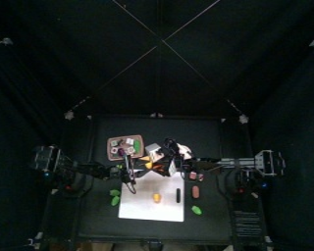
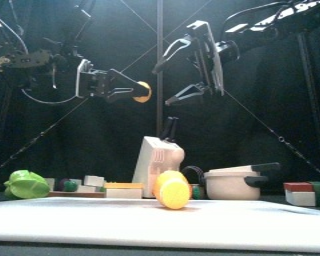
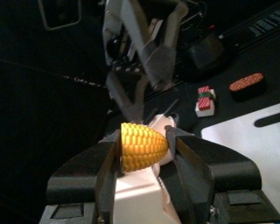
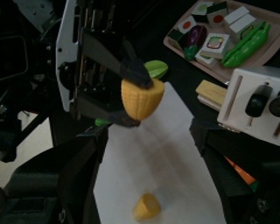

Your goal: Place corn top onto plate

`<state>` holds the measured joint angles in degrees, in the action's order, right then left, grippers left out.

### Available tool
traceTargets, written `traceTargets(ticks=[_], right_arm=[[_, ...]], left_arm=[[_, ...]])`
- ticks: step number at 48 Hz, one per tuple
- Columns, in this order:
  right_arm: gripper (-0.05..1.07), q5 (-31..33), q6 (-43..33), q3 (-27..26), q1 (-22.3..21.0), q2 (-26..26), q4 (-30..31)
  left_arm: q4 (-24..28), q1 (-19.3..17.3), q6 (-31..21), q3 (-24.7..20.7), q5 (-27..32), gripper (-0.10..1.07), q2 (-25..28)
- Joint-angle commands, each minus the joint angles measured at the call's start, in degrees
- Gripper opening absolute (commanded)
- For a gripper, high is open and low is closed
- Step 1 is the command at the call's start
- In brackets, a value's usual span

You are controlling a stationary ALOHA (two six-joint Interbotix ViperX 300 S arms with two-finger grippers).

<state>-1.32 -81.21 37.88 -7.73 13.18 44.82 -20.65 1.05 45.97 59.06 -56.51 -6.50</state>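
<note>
My left gripper is shut on the corn top, a short yellow cob piece, and holds it high above the table. The right wrist view shows the corn top in those jaws above the white plate, a flat white sheet. My right gripper hangs open and empty just right of the corn top, close to it but apart. A second yellow piece lies on the plate; it also shows in the right wrist view.
A white toy appliance and a white pot stand behind the plate. A green pepper lies at the left. A tray of toy food sits at the back left. A red item lies right of the plate.
</note>
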Motion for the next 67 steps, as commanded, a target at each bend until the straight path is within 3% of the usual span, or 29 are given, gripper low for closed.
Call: traceTargets(ticks=[1,17,24,34,50,60,67], right_arm=[[1.03,-0.2,0.0,0.3,0.1,3.2,0.2],[1.03,-0.2,-0.1,2.4,0.2,4.0,0.1],[1.03,-0.3,-0.1,2.0,-0.1,3.2,0.1],[1.03,-0.2,-0.1,1.8,-0.1,1.8,0.0],[1.03,-0.2,-0.3,1.5,-0.1,1.1,-0.2],[1.03,-0.2,-0.2,1.4,0.2,0.3,-0.2],[1.03,-0.2,-0.2,1.4,0.3,0.2,-0.2]], left_arm=[[-3.4,-1.1,-0.1,1.8,-0.4,0.67,-3.2],[-16.8,-2.2,-0.4,9.1,0.8,0.67,-11.4],[-24.0,-4.5,-0.4,9.6,4.0,0.67,-11.2],[-30.0,-10.1,-0.5,8.9,10.5,0.67,-9.5],[-30.8,-15.2,-0.4,7.3,19.8,0.74,-4.7],[-30.8,-17.1,-0.5,7.1,20.0,0.87,-2.8],[-30.8,-17.5,-0.5,7.3,20.0,0.89,-2.7]])
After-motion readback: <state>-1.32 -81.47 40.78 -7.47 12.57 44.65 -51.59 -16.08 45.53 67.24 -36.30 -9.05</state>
